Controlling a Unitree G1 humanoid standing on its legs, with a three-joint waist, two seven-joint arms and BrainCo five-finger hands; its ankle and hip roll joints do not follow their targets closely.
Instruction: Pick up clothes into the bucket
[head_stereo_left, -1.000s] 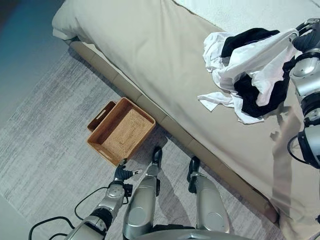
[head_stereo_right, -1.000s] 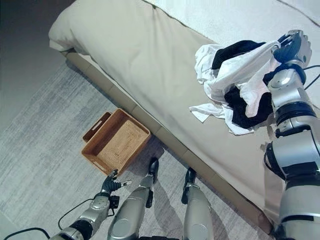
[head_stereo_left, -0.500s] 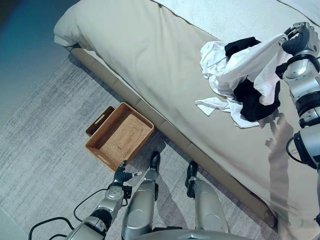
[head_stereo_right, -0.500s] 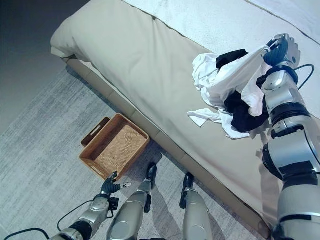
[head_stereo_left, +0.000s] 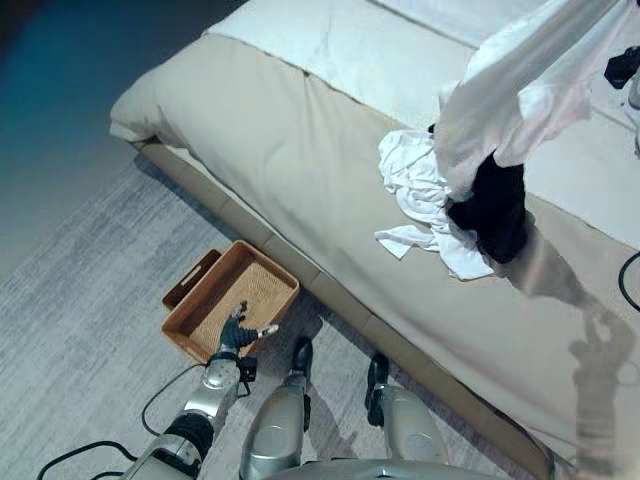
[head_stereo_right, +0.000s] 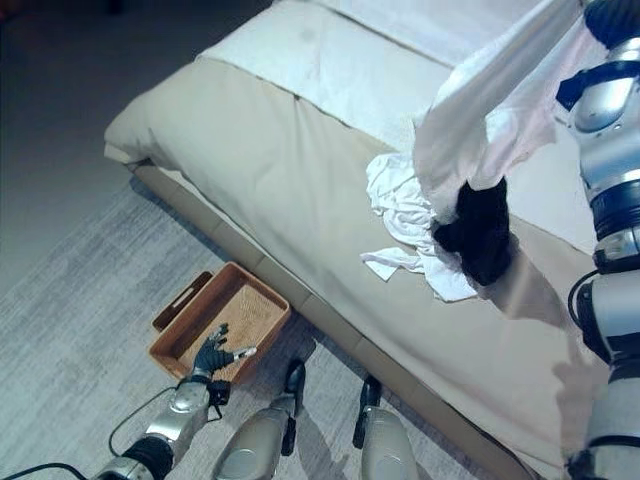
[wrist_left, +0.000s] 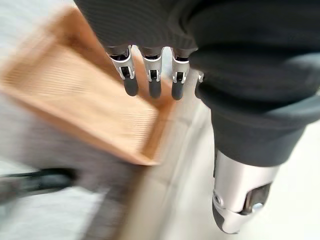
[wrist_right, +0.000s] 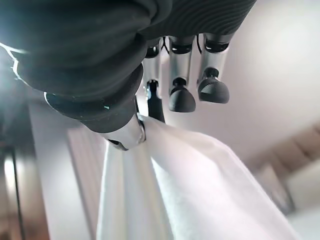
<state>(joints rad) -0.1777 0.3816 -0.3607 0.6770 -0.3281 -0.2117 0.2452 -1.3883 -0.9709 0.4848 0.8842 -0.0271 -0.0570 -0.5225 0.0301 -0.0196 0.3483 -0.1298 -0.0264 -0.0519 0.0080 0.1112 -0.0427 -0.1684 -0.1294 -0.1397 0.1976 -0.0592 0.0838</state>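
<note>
Lifting the white garment (head_stereo_right: 500, 110) clear of the bed (head_stereo_left: 300, 150) is the step judged to be in hand: the cloth is pinched between thumb and curled fingers of the right hand (wrist_right: 150, 107), raised high, with a black garment (head_stereo_right: 475, 225) and more white clothes (head_stereo_left: 415, 195) lying on the bed beneath. The basket (head_stereo_left: 185, 320) is on the rug (head_stereo_left: 90, 290) beside the bed, well apart from the clothes, and is seen to hold nothing. The left hand (head_stereo_left: 237, 335) is held over the basket's near corner with its fingers (wrist_left: 150, 82) straight and empty. For a clean carry, the pinch should be kept firm and the cloth raised until its trailing end is free of the bed, so that nothing is dragged or shed before the basket is reached.
</note>
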